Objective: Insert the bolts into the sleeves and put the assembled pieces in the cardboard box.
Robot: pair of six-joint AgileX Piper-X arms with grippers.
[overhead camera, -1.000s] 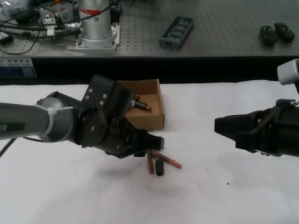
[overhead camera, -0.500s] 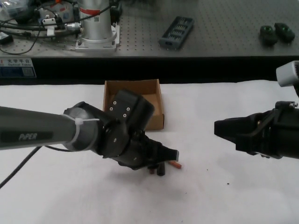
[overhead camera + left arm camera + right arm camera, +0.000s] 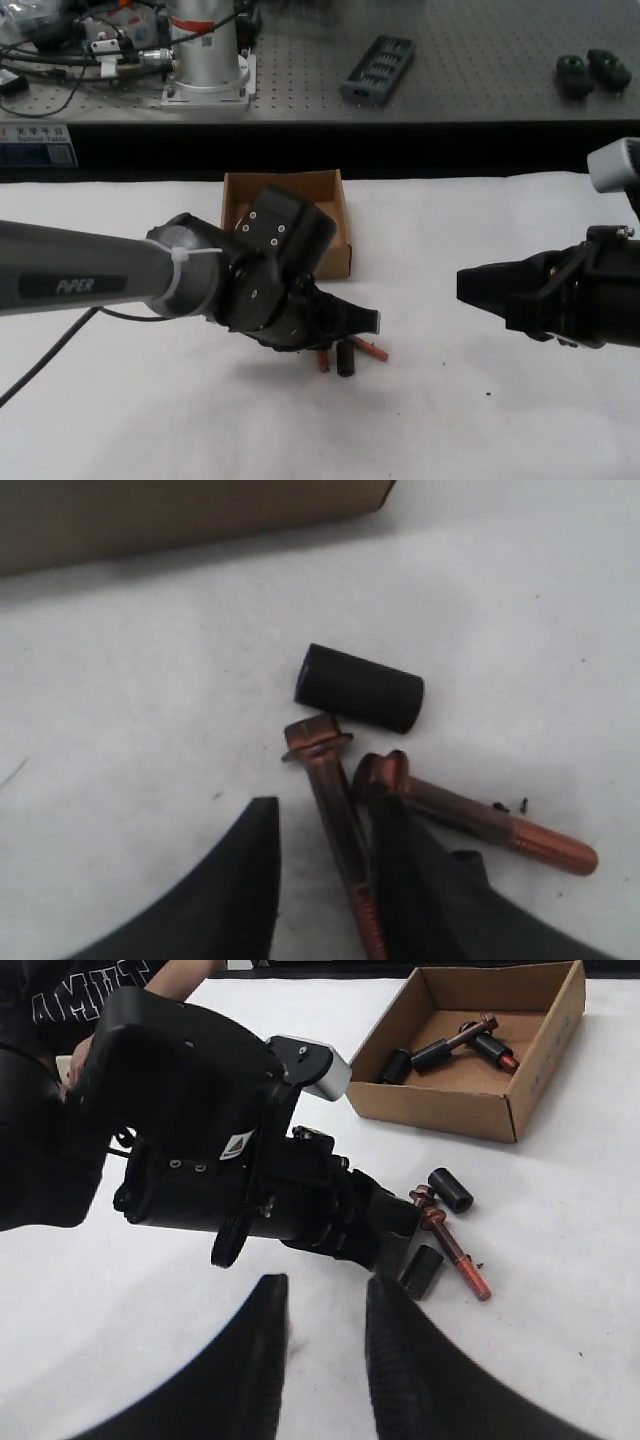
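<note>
Left gripper (image 3: 325,825) has its fingers spread astride a coppery threaded bolt (image 3: 318,742), tip cut off, seemingly unpinched. A smooth black sleeve (image 3: 358,688) lies beside it, near the cardboard box (image 3: 150,510). Right gripper (image 3: 328,1290) has its fingers apart.

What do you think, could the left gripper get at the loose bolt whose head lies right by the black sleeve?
Probably yes: the left gripper is open with that bolt lying between its fingers. The second bolt lies close beside one finger and may get nudged.
</note>
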